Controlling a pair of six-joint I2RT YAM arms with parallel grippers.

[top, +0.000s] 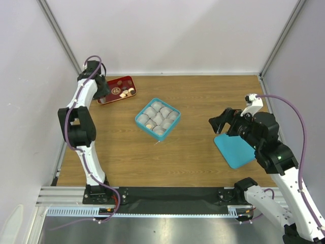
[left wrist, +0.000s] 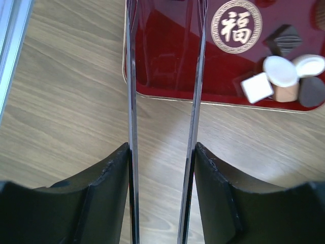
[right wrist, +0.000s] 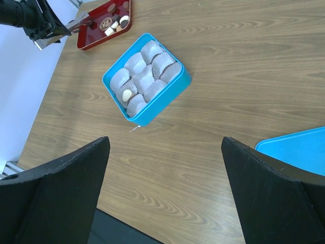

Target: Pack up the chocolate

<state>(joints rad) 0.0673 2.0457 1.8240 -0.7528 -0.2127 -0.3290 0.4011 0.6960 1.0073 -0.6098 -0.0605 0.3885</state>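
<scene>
Packing is only at its beginning, as I judge it. The box (right wrist: 163,101) stands open in the middle of the table (top: 203,101), with white paper cups (right wrist: 152,51) inside. In the right wrist view one cup, near the left corner of the box, holds one light piece (right wrist: 127,95). The other cups look empty, although the top view is too small to confirm this.

Most of the chocolate (left wrist: 280,71) lies in the red tray (left wrist: 223,71) at the far left of the table, well apart from the box. In the left wrist view I see a small group at the tray's right end: three white pieces, a tan one and some dark ones, close together and partly touching. Part of this group is cut by the picture edge, so I cannot count it.

The left gripper (left wrist: 166,20) hangs over the bare part of the tray, beside the gold emblem. Its two thin blades stand a little apart and nothing is between them. The pieces are to the right of the blades, not under them.

The right gripper (right wrist: 166,142) hovers over bare table between the box and the blue lid (top: 234,150). Its jaws are wide apart and empty.

What is left, I think: to bring the other pieces one by one into the cups, and then probably to put the lid on.
</scene>
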